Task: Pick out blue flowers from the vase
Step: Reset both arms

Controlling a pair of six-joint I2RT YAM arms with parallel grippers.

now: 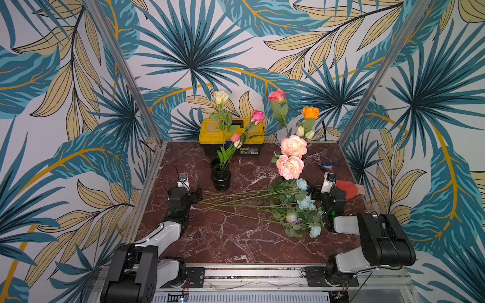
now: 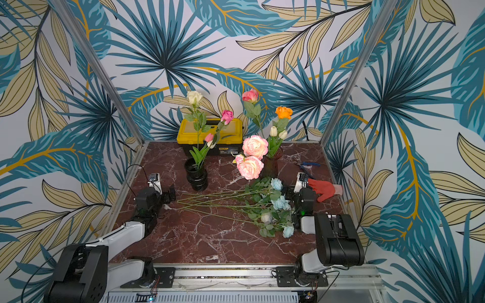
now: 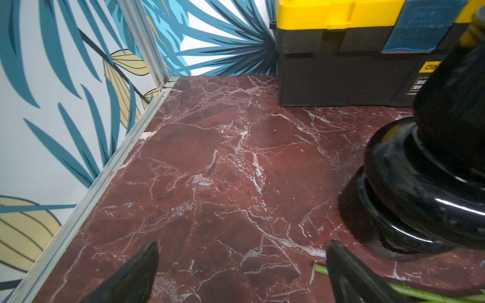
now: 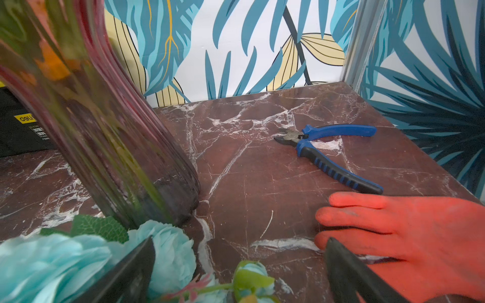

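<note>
Blue flowers [image 1: 304, 203] lay flat on the marble table [image 1: 236, 244], right of centre in both top views. Blooms were bunched at the right, with the long green stems [image 1: 236, 202] running leftward.

Left gripper [image 1: 198, 195] sat low at the stem ends, left of centre, jaws spread wide and empty. Its wrist view showed bare marble between the fingers [image 3: 147, 265], with stem tips just beside one of them.

Right gripper [image 1: 313, 194] sat at the bloom end, jaws released and holding nothing. In its wrist view an aqua bloom [image 4: 52, 259] lay against one finger.

Tinted glass vase [image 2: 270, 168] stood just above the blooms, with peach-pink peonies [image 1: 291, 157] in front of it. Black vase [image 1: 220, 174] stood above the stems, near the left gripper.

Yellow toolbox [image 1: 207, 131] stood at the back wall. Red glove [image 1: 346, 190] lay right of the right gripper, and blue-handled pliers [image 4: 328, 147] lay beyond it
</note>
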